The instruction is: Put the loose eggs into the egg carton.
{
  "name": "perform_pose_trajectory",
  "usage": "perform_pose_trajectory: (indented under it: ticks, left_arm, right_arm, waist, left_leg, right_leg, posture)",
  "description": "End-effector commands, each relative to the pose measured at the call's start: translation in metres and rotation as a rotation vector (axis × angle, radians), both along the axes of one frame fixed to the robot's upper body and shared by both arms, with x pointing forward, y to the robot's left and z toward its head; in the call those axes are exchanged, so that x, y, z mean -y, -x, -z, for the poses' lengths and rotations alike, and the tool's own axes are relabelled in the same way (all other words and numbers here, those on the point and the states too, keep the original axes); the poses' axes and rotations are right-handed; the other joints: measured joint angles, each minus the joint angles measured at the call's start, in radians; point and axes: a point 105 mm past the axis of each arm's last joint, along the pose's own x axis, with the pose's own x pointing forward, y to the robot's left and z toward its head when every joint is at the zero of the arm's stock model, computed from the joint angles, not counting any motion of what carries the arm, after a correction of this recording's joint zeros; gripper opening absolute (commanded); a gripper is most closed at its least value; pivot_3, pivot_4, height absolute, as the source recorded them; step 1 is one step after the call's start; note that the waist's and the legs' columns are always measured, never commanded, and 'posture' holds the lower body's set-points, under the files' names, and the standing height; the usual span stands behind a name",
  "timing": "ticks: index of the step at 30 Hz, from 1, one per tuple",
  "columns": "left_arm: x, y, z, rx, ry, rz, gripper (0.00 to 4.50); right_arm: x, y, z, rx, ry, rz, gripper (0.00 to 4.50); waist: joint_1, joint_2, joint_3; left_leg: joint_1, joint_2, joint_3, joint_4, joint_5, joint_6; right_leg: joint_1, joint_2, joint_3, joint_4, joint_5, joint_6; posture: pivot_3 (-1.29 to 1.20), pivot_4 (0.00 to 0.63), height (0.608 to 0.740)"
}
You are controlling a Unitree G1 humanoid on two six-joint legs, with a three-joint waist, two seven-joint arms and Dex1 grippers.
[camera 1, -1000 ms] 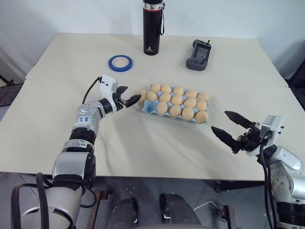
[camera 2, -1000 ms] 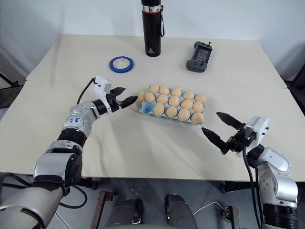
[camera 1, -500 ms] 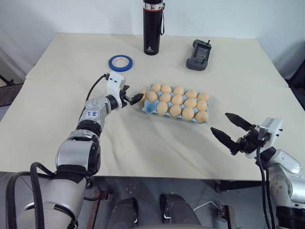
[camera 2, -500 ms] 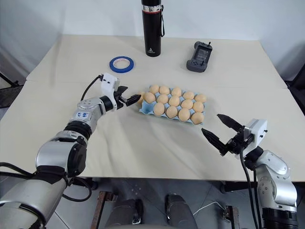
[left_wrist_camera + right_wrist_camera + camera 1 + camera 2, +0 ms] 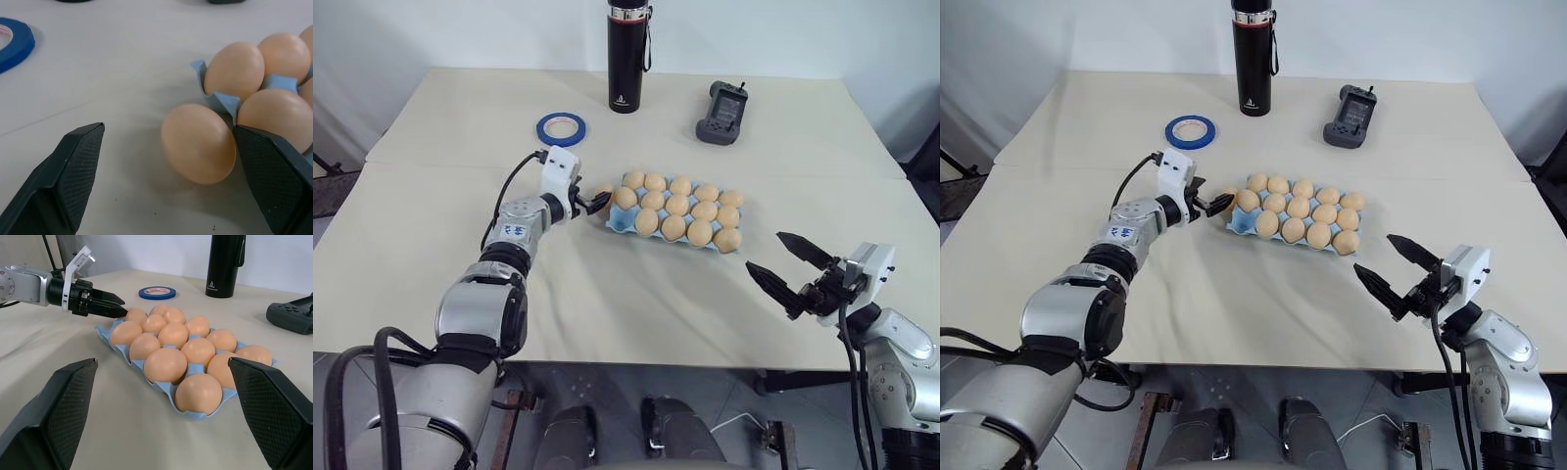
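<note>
We have advanced the left gripper (image 5: 166,161), jaws spread, around the loose egg (image 5: 198,143) touching the egg carton (image 5: 619,222); grasping follows.

Likely a lab: bare beige table (image 5: 460,284) against plain white wall (image 5: 460,29), handheld controller (image 5: 722,112) lying by

Loose egg (image 5: 198,143) on worktop (image 5: 112,63), touching egg carton (image 5: 222,100) corner, between wide-apart jaws; blue tape roll (image 5: 14,41) well apart.
</note>
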Motion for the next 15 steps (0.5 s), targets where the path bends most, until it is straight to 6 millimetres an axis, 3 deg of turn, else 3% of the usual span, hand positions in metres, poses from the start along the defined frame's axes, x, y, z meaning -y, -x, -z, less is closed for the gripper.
perform_pose_trajectory:
  ticks: [1, 9, 12, 15]
  left_arm:
    - [0.0070, -0.0039, -0.0150, 0.037, -0.019, 0.006, 4.48]
    - [0.0070, -0.0056, -0.0107, 0.008, -0.049, -0.024, 4.48]
    - [0.0037, -0.0068, -0.0116, 0.010, -0.044, -0.047, 3.83]
    - [0.0018, -0.0072, -0.0124, 0.011, -0.033, -0.054, 2.88]
  right_arm:
    - [-0.0028, 0.0037, -0.0092, 0.044, 0.006, -0.003, 4.50]
    - [-0.0009, 0.0040, -0.0068, 0.033, 0.015, 0.014, 4.50]
    - [0.0000, 0.0041, -0.0059, 0.030, 0.016, 0.019, 4.50]
    - [0.0009, 0.0037, -0.0057, 0.029, 0.017, 0.021, 4.50]
  waist:
    - [0.000, 0.000, 0.000]
    - [0.000, 0.000, 0.000]
    - [0.000, 0.000, 0.000]
    - [0.000, 0.000, 0.000]
  left_leg:
    - [0.000, 0.000, 0.000, 0.000, 0.000, 0.000]
    - [0.000, 0.000, 0.000, 0.000, 0.000, 0.000]
    - [0.000, 0.000, 0.000, 0.000, 0.000, 0.000]
    - [0.000, 0.000, 0.000, 0.000, 0.000, 0.000]
  right_leg:
    - [0.000, 0.000, 0.000, 0.000, 0.000, 0.000]
    - [0.000, 0.000, 0.000, 0.000, 0.000, 0.000]
    - [0.000, 0.000, 0.000, 0.001, 0.000, 0.000]
    - [0.000, 0.000, 0.000, 0.001, 0.000, 0.000]
  posture:
    - [0.00, 0.150, 0.740]
    - [0.00, 0.150, 0.740]
    - [0.00, 0.150, 0.740]
    - [0.00, 0.150, 0.740]
